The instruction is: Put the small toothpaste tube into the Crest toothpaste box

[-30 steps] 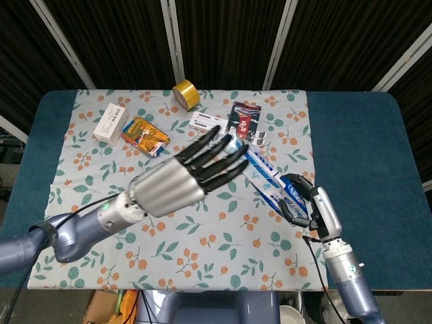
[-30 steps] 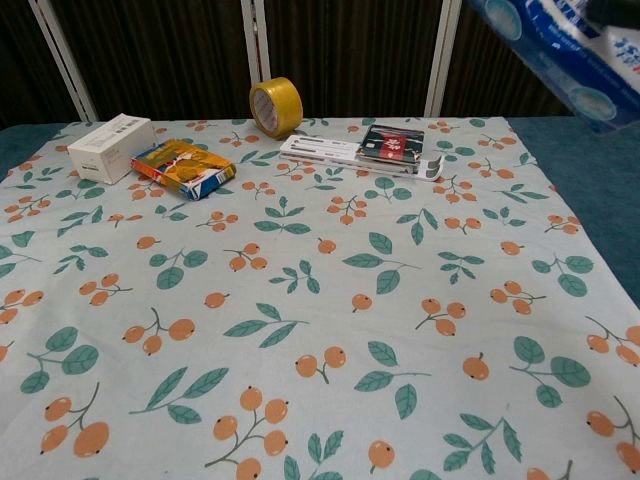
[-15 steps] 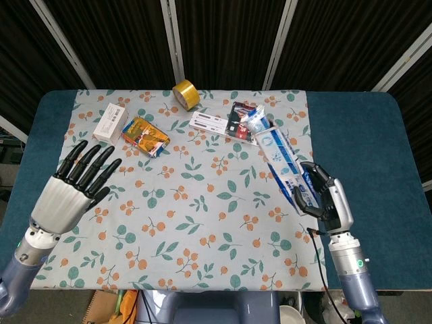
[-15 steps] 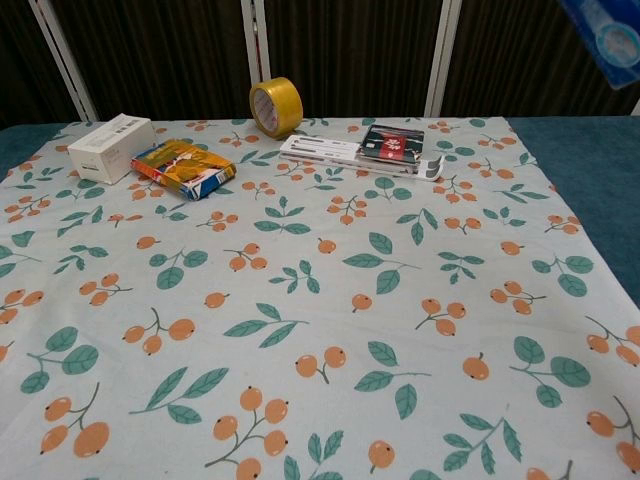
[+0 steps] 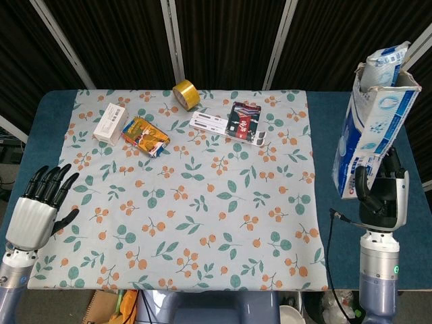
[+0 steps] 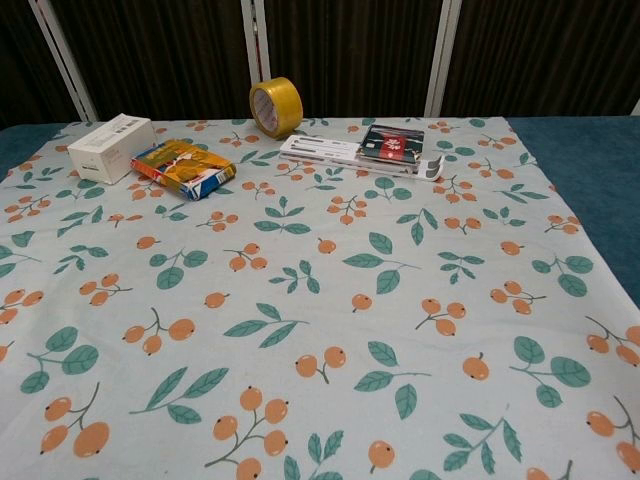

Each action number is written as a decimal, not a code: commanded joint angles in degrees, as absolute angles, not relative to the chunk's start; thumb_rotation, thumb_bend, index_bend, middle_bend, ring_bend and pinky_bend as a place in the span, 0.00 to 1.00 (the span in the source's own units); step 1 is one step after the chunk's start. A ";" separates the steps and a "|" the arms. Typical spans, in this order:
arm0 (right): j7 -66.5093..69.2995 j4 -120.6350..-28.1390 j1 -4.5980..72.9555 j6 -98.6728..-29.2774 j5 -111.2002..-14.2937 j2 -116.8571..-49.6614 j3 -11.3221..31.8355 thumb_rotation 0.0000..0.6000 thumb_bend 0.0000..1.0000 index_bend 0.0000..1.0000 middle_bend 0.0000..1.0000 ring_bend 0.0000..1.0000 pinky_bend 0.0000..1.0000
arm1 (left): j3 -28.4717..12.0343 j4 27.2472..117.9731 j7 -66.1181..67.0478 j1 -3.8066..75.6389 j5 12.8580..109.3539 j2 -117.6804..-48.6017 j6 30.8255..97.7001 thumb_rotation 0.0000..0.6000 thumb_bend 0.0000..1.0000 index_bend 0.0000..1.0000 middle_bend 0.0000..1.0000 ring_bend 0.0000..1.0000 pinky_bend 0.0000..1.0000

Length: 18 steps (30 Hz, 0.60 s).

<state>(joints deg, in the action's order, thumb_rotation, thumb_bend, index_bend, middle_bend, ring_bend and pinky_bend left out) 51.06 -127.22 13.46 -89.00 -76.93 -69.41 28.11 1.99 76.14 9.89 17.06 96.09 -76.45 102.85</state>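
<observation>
In the head view my right hand (image 5: 382,196) grips the blue and white Crest toothpaste box (image 5: 370,138) by its lower end and holds it upright at the far right, over the blue table edge. The small toothpaste tube (image 5: 385,64) sticks out of the box's open top. My left hand (image 5: 37,206) hangs at the far left near the cloth's edge, fingers apart and holding nothing. The chest view shows neither hand nor the box.
On the fruit-print cloth (image 5: 202,202) lie a white box (image 5: 111,122), a colourful packet (image 5: 144,136), a yellow tape roll (image 5: 183,93) and a flat white and dark package (image 5: 233,123), all along the far side. The same items appear in the chest view, tape roll (image 6: 276,106) at the back.
My right hand has swung the box from lying slanted over the cloth to standing upright at the far right. My left hand has drawn back from the centre to the left edge.
</observation>
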 commanded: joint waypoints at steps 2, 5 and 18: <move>51.09 -127.73 13.42 -87.97 -77.15 -68.78 27.66 1.00 0.47 0.23 0.42 0.39 0.45 | 3.14 73.95 7.45 15.27 95.46 -77.65 102.06 1.00 0.04 0.13 0.08 0.15 0.13; 50.89 -127.47 13.53 -86.85 -78.08 -68.21 26.85 1.00 0.47 0.16 0.38 0.35 0.45 | 2.96 73.51 6.81 14.94 95.89 -78.21 101.64 1.00 0.04 0.13 0.08 0.15 0.13; 55.96 -130.15 12.52 -87.10 -75.84 -66.29 28.60 1.00 0.47 0.11 0.36 0.37 0.46 | 1.47 74.56 5.76 13.89 95.49 -78.29 98.89 1.00 0.04 0.13 0.08 0.15 0.13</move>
